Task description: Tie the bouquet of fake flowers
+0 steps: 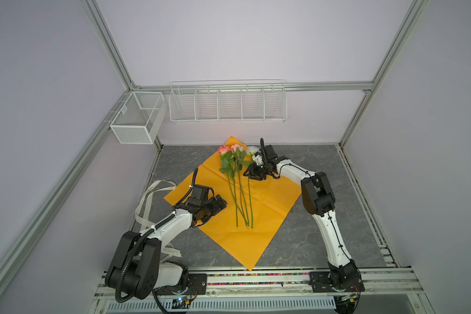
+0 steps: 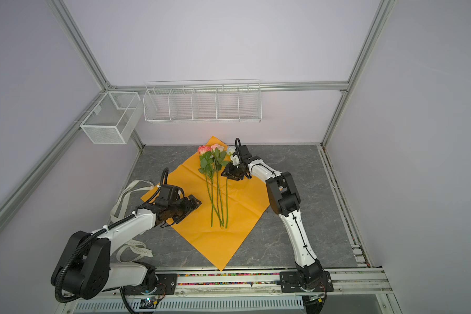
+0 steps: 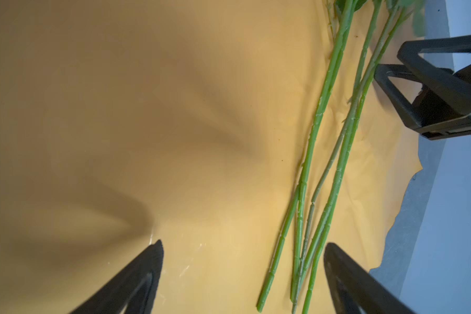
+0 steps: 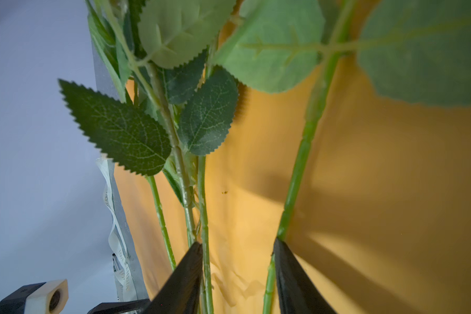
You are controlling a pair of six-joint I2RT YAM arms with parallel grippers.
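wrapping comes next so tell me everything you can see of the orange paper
The orange paper is one thin, matte, bright sheet spread open and flat on the grey tabletop, turned like a diamond: one corner up against the back wall, one toward the robot's base. Faint fold creases cross it and one edge looks slightly wavy. The fake flowers lie along its middle.

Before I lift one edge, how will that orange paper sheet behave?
Probably floppy: the orange paper lies thin and flat, with creases and a wavy edge. Likely light, so it may slide rather than lift cleanly. The stems resting on it could roll off.
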